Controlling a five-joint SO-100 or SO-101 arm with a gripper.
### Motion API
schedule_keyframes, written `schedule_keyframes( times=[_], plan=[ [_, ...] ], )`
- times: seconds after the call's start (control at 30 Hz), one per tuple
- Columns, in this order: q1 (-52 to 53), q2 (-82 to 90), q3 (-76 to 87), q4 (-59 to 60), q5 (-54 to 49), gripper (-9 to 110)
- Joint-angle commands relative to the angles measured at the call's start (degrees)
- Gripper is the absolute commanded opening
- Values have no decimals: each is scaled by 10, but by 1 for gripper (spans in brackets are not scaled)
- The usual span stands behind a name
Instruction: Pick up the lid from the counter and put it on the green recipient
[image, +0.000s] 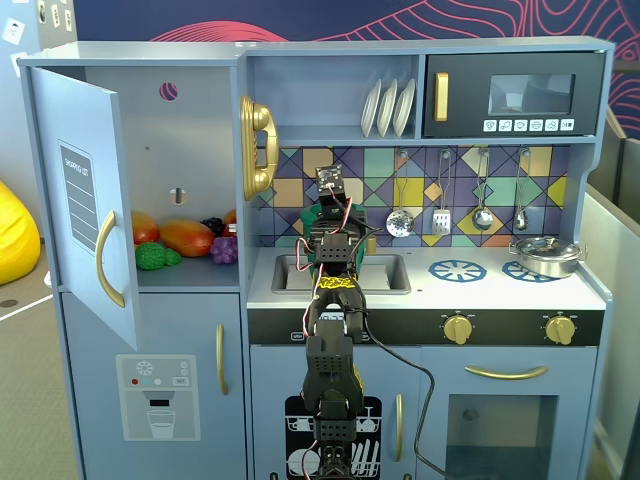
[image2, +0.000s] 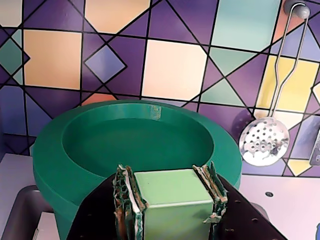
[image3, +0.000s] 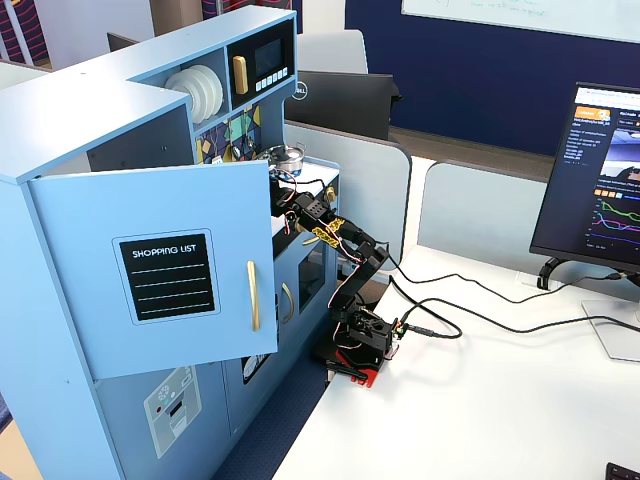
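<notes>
Gripper (image2: 169, 202) clamped on lid's boxy knob (image2: 172, 200), held just before open green pot (image2: 135, 145), near slotted spoon (image2: 263, 141).

At the bottom of the frame, the gripper (image2: 172, 207) is clamping the pale green knob (image2: 172, 199) between its fingers (image2: 126, 200). Just above it, the green pot (image2: 90, 150) is sitting open, filling the middle. A slotted spoon (image2: 264, 141) is hanging at the right against the tiled wall (image2: 170, 65).

A silver pot (image: 545, 257) sits on the right burner; toy fruit (image: 185, 238) fills the open left cupboard; white plates (image: 388, 107) stand above.
</notes>
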Motion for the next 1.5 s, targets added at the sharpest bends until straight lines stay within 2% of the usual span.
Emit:
schedule_keyframes(
  times=[0.0, 0.4, 0.43, 0.5, 0.6, 0.7, 0.87, 1.1, 1.47],
  plan=[
    [-6, 8, 0, -9, -1, 0],
    [22, 33, 33, 22, -6, 2],
    [26, 35, 36, 25, -5, 13],
    [34, 39, 40, 24, 15, 27],
    [36, 40, 36, 11, 37, 42],
    [38, 40, 31, -9, 51, 49],
    [40, 53, 8, -9, 44, 50],
    [23, 139, 18, 96, 40, 47],
    [32, 371, 218, 305, 37, 43]
  ],
)
